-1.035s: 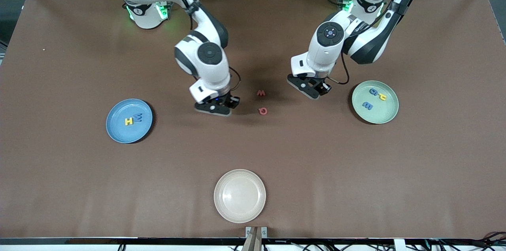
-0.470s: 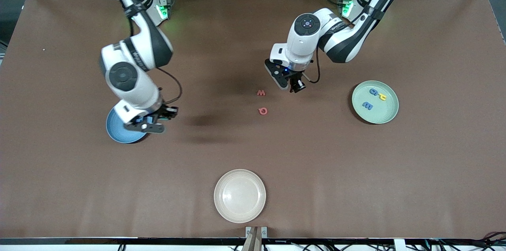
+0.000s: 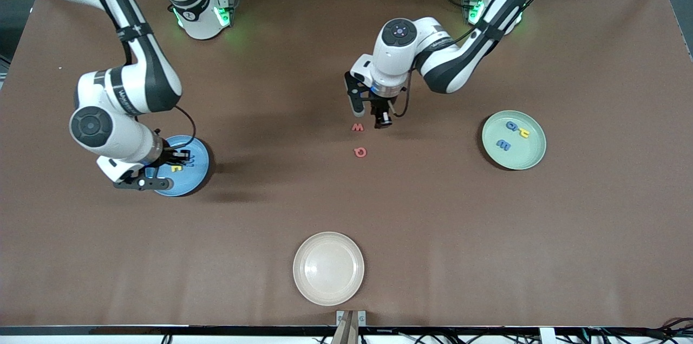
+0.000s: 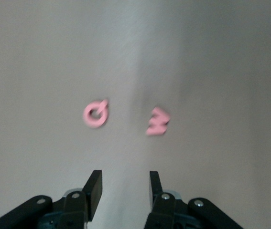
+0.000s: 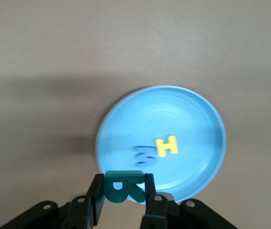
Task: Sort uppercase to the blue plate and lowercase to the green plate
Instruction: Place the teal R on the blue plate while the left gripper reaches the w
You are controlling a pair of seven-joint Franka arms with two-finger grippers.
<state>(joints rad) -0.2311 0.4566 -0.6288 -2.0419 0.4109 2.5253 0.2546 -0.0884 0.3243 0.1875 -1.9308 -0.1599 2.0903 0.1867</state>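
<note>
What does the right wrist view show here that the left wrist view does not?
Only the right wrist view shows the right gripper shut on the teal R above the blue plate, which holds the yellow H and blue M. Only the left wrist view shows the open left gripper over the red Q and red w. Both show the brown table.

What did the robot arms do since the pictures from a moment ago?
The right tool, shut on the teal R, swung from the table's middle to over the blue plate. The left tool, open, moved from near the green plate to over the red w. Letters and plates stayed put.
</note>
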